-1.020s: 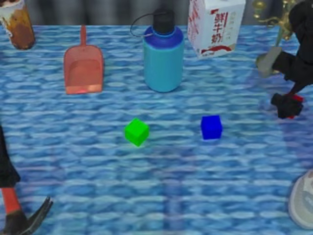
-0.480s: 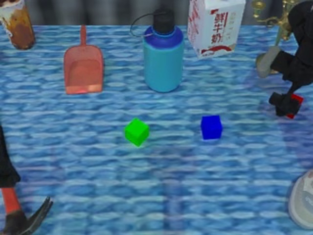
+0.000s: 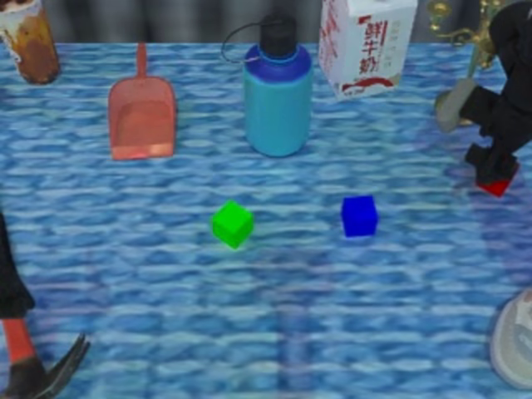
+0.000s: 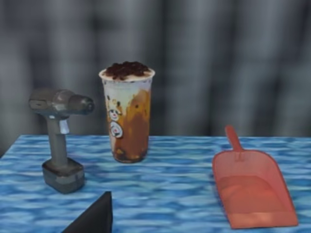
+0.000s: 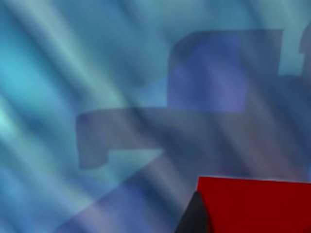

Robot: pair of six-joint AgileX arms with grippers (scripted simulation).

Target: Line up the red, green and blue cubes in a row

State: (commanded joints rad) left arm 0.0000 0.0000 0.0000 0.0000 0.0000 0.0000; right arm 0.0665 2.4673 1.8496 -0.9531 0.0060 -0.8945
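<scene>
One gripper is at work: the right gripper (image 3: pixel 494 170), at 3 o'clock on the table (image 3: pixel 274 316), grasps the red cube (image 3: pixel 497 185). The blue cube (image 3: pixel 359 216) sits near centre, the green cube (image 3: pixel 232 224) beside it toward 9 o'clock. The left gripper (image 3: pixel 50 370) is parked at 8 o'clock, fingers spread.

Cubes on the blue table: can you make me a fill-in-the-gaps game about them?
1. The right gripper holds the ____ cube.
2. The cube nearest the teal bottle is the ____ one.
3. The blue cube lies to the ____ of the green cube in the top view.

Missing words: red; green; right
</scene>
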